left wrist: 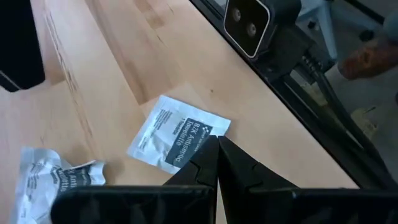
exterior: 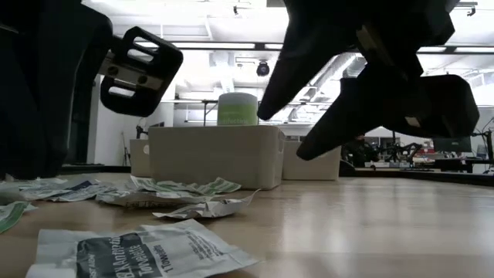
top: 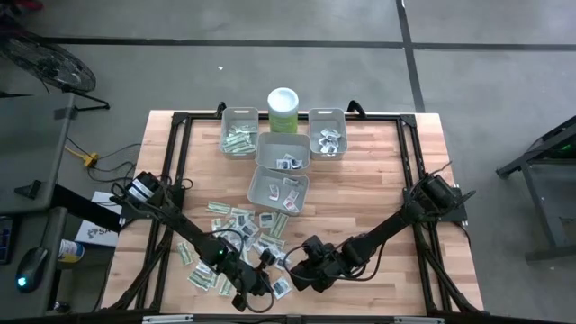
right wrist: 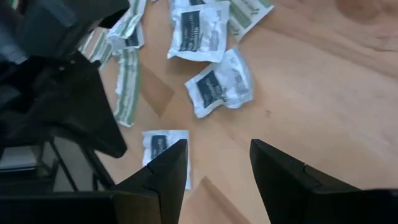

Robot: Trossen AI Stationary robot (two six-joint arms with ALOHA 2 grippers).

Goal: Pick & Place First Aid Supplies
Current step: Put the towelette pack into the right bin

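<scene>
So the wooden table (top: pixel 378 171) has a loose spread of first aid packets (top: pixel 238 238) across its near-left part, and behind that four grey bins (top: pixel 278 187) clustered around a green canister (top: pixel 283 110); the bins already hold some packets, so I'd guess sorting is partway through with plenty left. Both arms are reaching low into the near edge of the pile. The left gripper (left wrist: pixel 214 163) has its fingers pressed fully together, tips right at the edge of a white square packet (left wrist: pixel 177 138), and I can't tell if it has actually pinched a corner or just sits against it, so I wouldn't call that a grip. The right gripper (right wrist: pixel 214 165) has its fingers spread apart and holds nothing, hovering over bare wood with a small white packet (right wrist: pixel 163 152) just beside one finger and a crumpled one (right wrist: pixel 219 88) a bit further out. For this step I'd shift the right gripper so that small packet sits between the fingers, come down flat to the table and close slowly. These things are thin and slippery, and with the two arms this close, clipping each other seems the main risk.
</scene>
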